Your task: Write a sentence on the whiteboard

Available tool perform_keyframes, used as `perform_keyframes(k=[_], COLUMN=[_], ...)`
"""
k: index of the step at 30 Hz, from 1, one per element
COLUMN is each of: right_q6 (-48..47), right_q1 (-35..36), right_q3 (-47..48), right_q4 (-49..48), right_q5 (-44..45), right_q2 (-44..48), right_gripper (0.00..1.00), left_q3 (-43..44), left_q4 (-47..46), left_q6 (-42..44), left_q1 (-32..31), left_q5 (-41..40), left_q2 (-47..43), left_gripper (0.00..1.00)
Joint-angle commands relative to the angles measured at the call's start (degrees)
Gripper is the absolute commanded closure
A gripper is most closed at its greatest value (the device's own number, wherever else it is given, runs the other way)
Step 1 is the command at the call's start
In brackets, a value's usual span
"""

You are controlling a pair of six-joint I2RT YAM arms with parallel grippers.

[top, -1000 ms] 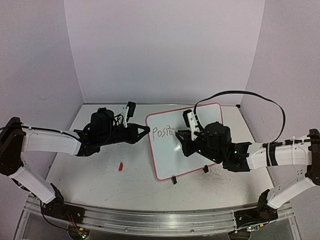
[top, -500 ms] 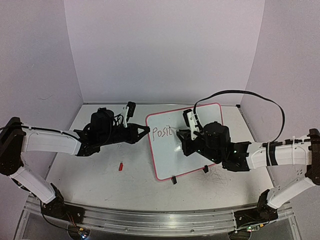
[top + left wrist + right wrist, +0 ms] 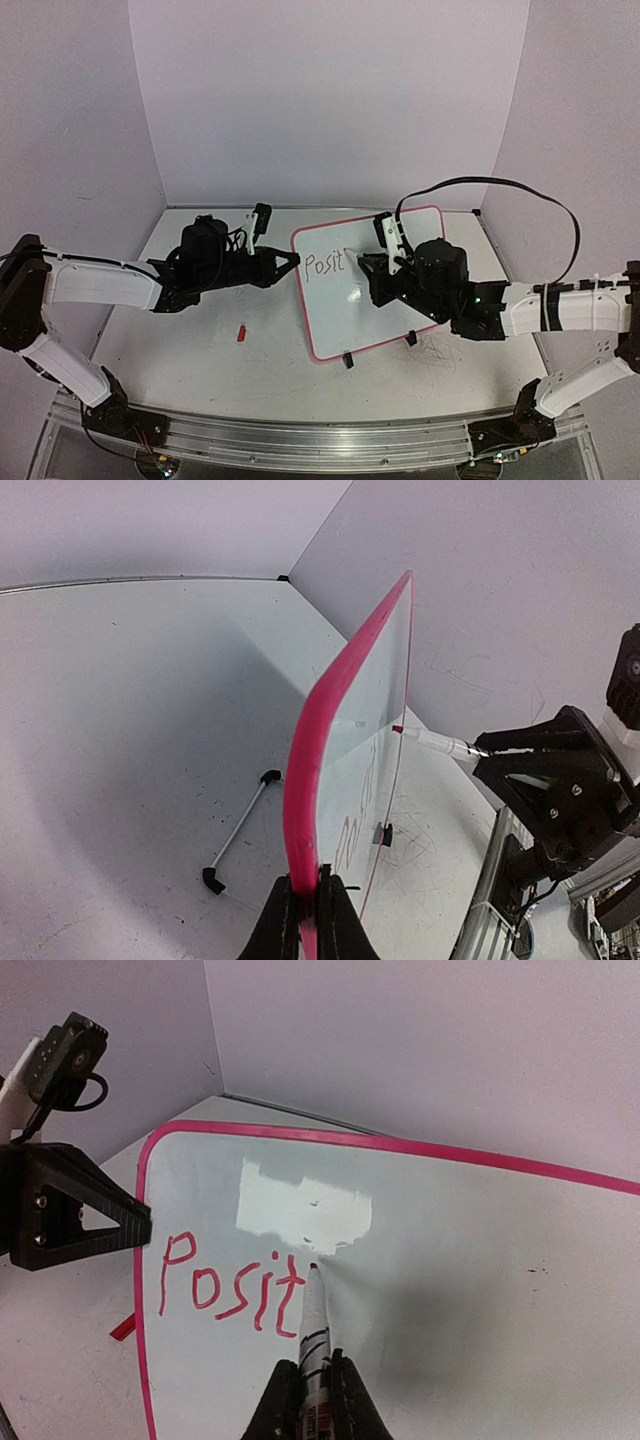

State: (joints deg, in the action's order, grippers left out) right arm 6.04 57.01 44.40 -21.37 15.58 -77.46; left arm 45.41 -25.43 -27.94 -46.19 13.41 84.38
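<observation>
the sentence (image 3: 230, 1285) reads only "posit"; most remains. left gripper (image 3: 308, 888) pinches the whiteboard (image 3: 340, 310) edge, right gripper (image 3: 311, 1372) clamps the marker (image 3: 313, 1310).

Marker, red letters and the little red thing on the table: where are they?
marker (image 3: 314, 1310), right wrist view, on its white barrel.
red letters (image 3: 233, 1290), right wrist view, on the s.
little red thing (image 3: 241, 333), top external view, on its middle.

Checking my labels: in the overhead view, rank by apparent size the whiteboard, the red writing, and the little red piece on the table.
1. whiteboard, clearly largest
2. red writing, reading "Posit"
3. little red piece, smallest
</observation>
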Motion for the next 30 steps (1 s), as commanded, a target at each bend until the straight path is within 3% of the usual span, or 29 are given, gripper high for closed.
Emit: perform_keyframes(k=[1, 16, 30], right_q6=[-0.3, -0.9, 1.2], right_q1=[-0.2, -0.3, -0.3], right_q3=[2.2, 2.7, -0.4], right_q4=[-1.6, -1.3, -0.5], right_q5=[0.8, 4.8, -1.3], right_q2=[-0.8, -3.0, 1.1], right_gripper=[1.0, 1.0, 1.0], left_q3=[1.7, 1.6, 1.5], left_q4=[1.5, 1.5, 1.5], left_q6=[2.6, 2.7, 2.7], left_q1=[0.3, 0.3, 0.3], left_q5=[-1.2, -1.2, -1.5], left_q2=[-1.6, -1.7, -2.1], left_gripper=[1.0, 1.0, 1.0])
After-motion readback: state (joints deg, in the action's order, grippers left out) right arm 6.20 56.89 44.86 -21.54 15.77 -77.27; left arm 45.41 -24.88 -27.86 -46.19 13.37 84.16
